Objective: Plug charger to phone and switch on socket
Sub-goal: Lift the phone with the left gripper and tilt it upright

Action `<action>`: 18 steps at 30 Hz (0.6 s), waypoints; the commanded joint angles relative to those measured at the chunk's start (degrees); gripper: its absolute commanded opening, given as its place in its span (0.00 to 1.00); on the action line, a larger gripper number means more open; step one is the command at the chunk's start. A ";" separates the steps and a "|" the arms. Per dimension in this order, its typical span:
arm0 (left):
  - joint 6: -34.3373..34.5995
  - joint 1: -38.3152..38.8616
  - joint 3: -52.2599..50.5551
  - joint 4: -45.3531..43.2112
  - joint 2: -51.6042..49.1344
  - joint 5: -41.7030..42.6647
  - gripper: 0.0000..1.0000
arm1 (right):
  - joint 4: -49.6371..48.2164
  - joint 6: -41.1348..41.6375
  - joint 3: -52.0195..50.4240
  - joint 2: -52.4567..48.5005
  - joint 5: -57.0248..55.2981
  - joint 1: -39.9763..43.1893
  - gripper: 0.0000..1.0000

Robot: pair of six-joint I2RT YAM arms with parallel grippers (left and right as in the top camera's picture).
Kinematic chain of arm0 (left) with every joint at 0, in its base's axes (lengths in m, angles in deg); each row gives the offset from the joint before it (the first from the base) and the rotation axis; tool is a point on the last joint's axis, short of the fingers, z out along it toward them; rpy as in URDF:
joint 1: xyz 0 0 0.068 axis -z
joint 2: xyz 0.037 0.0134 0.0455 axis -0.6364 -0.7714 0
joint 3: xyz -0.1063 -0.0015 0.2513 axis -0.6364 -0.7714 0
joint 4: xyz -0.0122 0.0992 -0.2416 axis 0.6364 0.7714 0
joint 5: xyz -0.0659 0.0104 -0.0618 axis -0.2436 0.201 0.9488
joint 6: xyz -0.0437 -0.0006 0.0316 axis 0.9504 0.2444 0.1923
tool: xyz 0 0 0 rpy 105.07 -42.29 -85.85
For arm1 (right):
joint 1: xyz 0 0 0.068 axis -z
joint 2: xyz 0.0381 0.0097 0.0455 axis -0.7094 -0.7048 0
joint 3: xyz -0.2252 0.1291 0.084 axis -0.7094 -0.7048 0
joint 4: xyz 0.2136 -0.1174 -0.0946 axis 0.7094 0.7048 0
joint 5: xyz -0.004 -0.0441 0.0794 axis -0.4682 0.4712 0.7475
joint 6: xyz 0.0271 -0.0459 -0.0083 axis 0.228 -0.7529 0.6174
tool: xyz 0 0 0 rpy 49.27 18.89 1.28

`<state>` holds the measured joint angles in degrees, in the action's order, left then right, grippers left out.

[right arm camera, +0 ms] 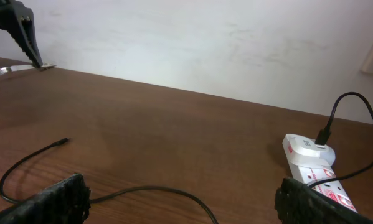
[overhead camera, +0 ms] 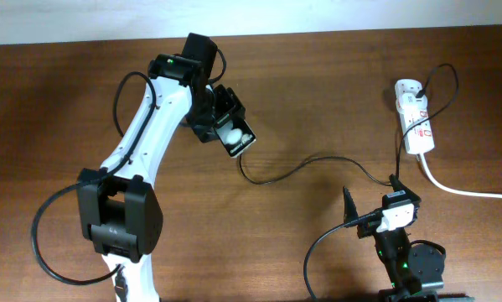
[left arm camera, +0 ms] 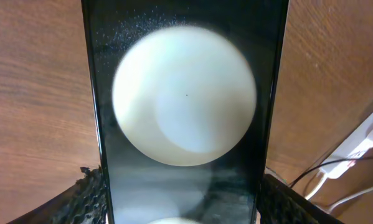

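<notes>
Left gripper [left arm camera: 181, 190]: fingers pinch the long edges of the phone [left arm camera: 186, 37], glossy screen mirroring a round lamp. Right gripper [right arm camera: 183, 186]: fingers spread wide, nothing between them, raised over the table [right arm camera: 174, 118]. Charger [overhead camera: 305, 163]: tip lies loose on the wood near the phone, not touching. Far end is plugged in at the socket [right arm camera: 314, 168], right side.
</notes>
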<state>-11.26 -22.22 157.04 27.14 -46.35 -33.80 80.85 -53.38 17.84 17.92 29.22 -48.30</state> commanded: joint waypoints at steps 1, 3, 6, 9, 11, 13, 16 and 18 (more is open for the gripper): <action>8.22 0.13 1.53 0.74 3.21 1.07 0.00 | 0.33 0.28 -0.28 0.42 0.76 -0.35 0.99; 10.08 0.13 1.53 1.07 3.21 1.29 0.00 | 0.33 0.28 -0.28 0.42 0.76 -0.35 0.99; 10.62 0.13 1.53 1.11 3.21 1.33 0.00 | 0.33 0.28 -0.28 0.42 0.76 -0.35 0.99; 13.60 0.13 1.53 2.32 3.21 1.25 0.00 | 0.33 0.28 -0.28 0.42 0.76 -0.35 0.99; 17.35 0.13 1.51 2.49 3.21 1.27 0.00 | 0.33 0.28 -0.28 0.42 0.76 -0.35 0.99; 20.85 0.13 1.51 2.71 3.21 1.27 0.00 | 0.33 0.28 -0.28 0.42 0.76 -0.35 0.99; 24.13 0.17 1.51 4.39 3.21 1.29 0.00 | 0.33 0.28 -0.28 0.42 0.76 -0.35 0.99; 24.39 0.17 1.51 6.03 3.21 1.29 0.00 | 0.33 0.28 -0.28 0.42 0.76 -0.35 0.99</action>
<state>10.49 -22.22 157.04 31.58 -46.35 -33.36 80.85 -53.36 17.84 17.92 29.22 -48.30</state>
